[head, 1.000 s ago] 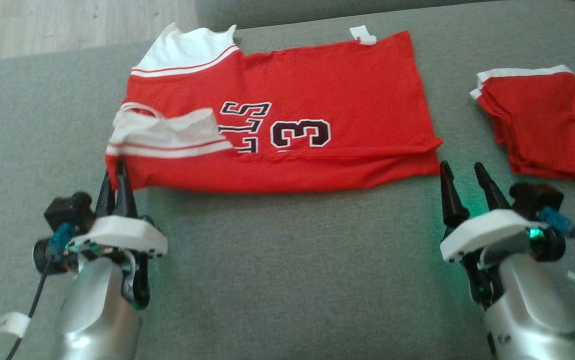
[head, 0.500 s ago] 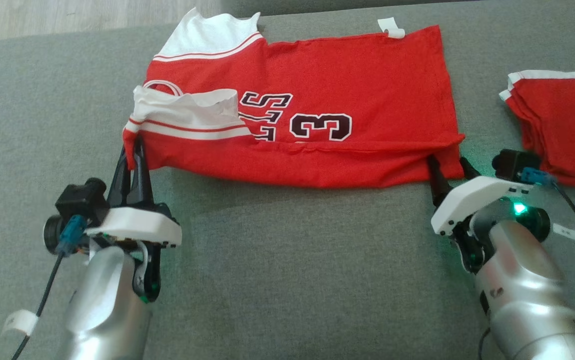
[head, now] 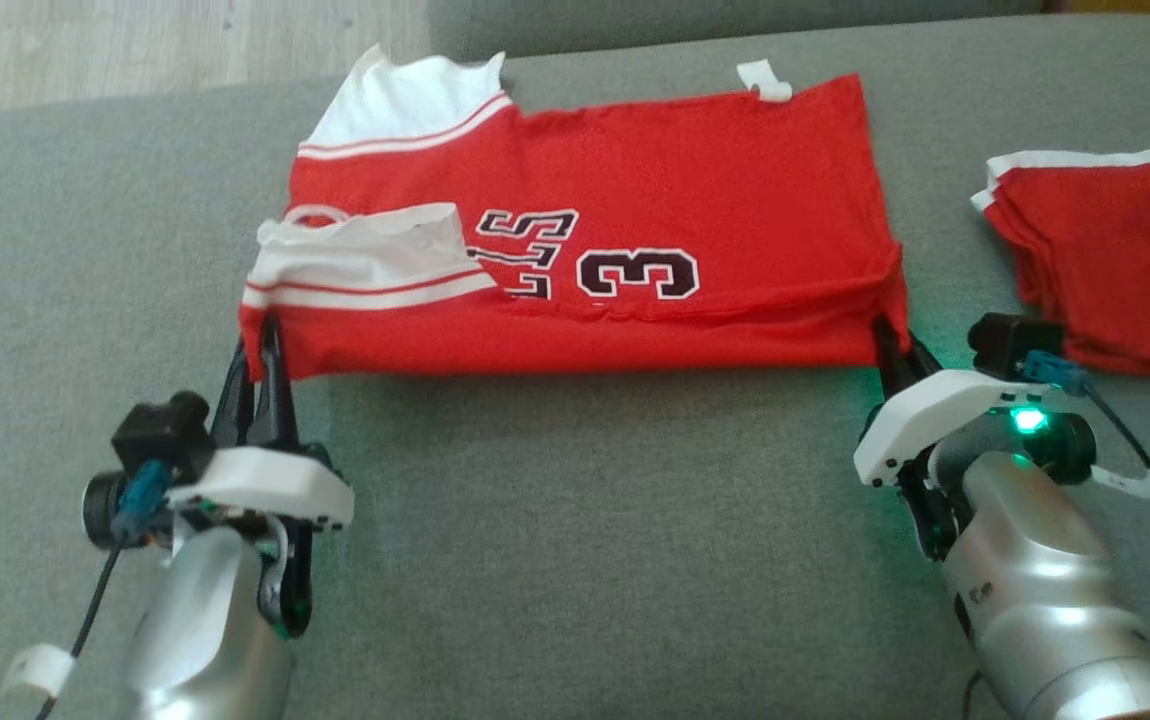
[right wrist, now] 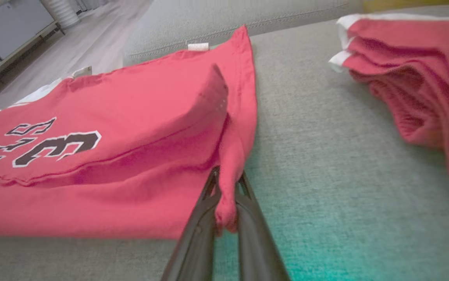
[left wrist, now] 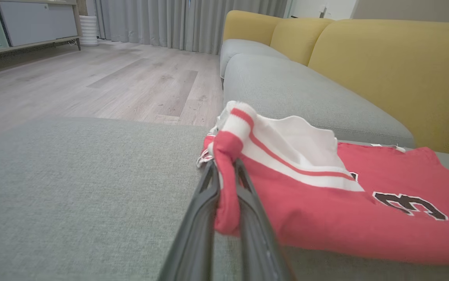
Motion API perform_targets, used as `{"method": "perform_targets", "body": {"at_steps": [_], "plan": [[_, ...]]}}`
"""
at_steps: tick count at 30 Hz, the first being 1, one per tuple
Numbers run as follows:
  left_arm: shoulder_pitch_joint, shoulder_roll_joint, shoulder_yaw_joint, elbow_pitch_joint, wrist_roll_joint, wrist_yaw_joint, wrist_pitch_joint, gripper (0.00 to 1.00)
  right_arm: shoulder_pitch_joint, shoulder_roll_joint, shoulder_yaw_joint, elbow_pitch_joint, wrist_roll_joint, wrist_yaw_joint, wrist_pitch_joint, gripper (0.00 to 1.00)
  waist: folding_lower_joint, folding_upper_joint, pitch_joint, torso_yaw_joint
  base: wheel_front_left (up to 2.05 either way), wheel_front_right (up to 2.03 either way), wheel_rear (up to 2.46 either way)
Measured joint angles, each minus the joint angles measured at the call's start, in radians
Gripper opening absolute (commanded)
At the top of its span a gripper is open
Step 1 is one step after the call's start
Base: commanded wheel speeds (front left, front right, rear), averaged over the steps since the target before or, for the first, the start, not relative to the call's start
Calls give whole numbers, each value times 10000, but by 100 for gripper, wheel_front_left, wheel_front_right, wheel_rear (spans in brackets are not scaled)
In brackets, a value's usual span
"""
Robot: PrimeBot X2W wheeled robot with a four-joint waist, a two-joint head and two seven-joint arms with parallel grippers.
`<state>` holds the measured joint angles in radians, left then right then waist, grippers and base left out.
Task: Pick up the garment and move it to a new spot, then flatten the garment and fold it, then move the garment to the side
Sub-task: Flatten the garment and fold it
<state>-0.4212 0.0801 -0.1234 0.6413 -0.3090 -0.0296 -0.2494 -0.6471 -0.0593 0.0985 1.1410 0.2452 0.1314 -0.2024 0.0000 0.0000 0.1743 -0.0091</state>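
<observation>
The left gripper [head: 260, 345] and right gripper [head: 892, 340] each pinch a near corner of the red jersey [head: 655, 190], spread on the grey sofa cushion [head: 585, 540], so the fold likely goes best if both lift together, level, with the near edge taut between them.

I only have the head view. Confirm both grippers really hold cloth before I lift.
Observer: Left wrist view: the left gripper pinches a corner of the red jersey with white striped trim between its fingers.
Operator: Check the right.
Observer: The right gripper is shut on the hem corner; a nub of cloth pokes out below the tips.
Operator: Report slack there.
Observer: That corner stands up in a ridge above the grey fabric cushion.
</observation>
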Motion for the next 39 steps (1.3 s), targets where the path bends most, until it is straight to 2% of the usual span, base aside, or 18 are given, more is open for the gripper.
{"method": "perform_targets", "body": {"at_steps": [8,19,25,31,39], "plan": [[674,12,190,-104,-88,33,0,0,210,2,31,-199,213,0,-102,0,-1,0,-641,-168,0,0,0],[2331,6,128,-863,-259,119,19,0,1845,13,232,-1193,372,0,539,0,-2,0,-1566,-284,0,0,0],[3405,10,-71,-1615,-259,148,313,0,2803,-12,56,-2199,349,0,1151,0,-3,0,-1951,-292,0,0,0],[4393,25,-150,-2625,-341,313,663,0,4334,-48,-439,-4084,182,2,2249,0,-2,0,-2202,-182,0,0,0],[4755,36,-439,-2884,-345,493,1133,0,5599,12,-1070,-6002,-184,0,3490,0,-1,0,-2248,-134,0,0,0]]}}
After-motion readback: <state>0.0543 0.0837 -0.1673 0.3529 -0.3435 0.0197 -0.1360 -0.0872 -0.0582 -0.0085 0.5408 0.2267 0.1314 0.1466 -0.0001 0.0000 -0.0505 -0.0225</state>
